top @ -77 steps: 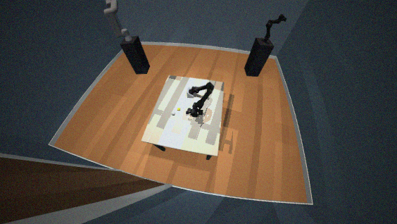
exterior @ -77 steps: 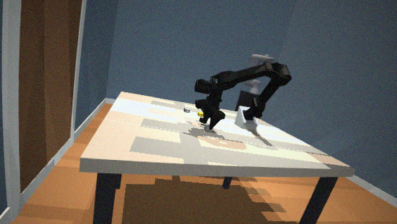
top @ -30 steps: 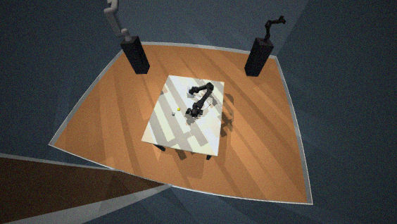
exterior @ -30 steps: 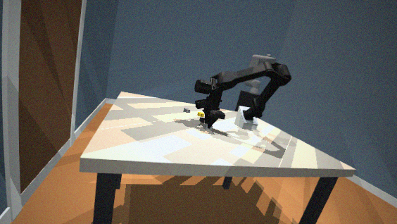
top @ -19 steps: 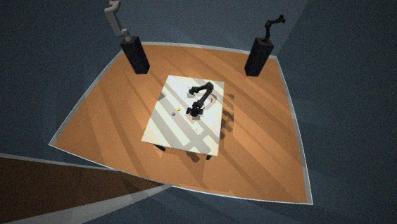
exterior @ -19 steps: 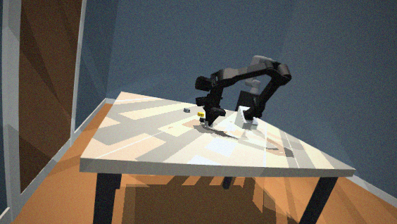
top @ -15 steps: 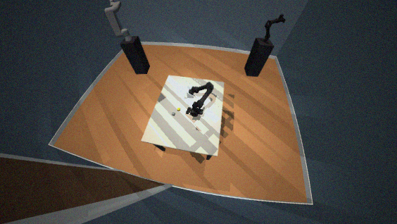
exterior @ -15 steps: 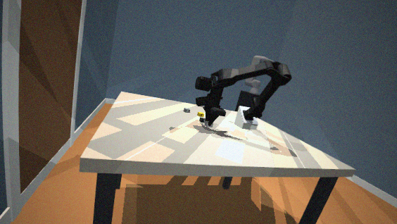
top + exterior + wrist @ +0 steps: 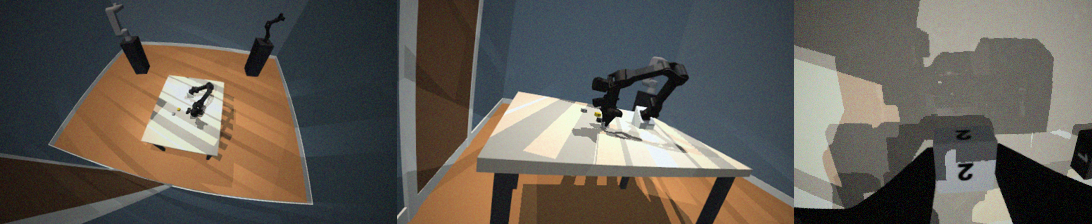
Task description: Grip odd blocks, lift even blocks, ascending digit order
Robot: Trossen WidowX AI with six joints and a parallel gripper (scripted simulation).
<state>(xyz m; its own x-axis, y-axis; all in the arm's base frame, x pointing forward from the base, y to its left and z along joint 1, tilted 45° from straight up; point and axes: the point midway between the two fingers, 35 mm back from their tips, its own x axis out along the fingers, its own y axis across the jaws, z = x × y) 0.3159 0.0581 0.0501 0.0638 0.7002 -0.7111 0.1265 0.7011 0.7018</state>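
Observation:
My gripper (image 9: 963, 152) (image 9: 605, 125) is shut on a grey block (image 9: 965, 171) with the digit 2 on its faces, one black finger on each side. I cannot tell whether the block is slightly raised or resting on the table. A black block (image 9: 1083, 155) (image 9: 599, 120) stands close by, at the right edge of the wrist view; its pale digit looks like a 1. A yellow block (image 9: 179, 109) (image 9: 597, 114) and another grey block (image 9: 173, 113) (image 9: 583, 110) stand farther away; their digits are too small to read.
The white table (image 9: 169, 130) (image 9: 513, 148) carries the arm and the blocks, with striped shadows across it. A white box-like base (image 9: 645, 124) is under the arm. Two other arms stand on black pedestals (image 9: 136, 58) (image 9: 258, 58) off the table.

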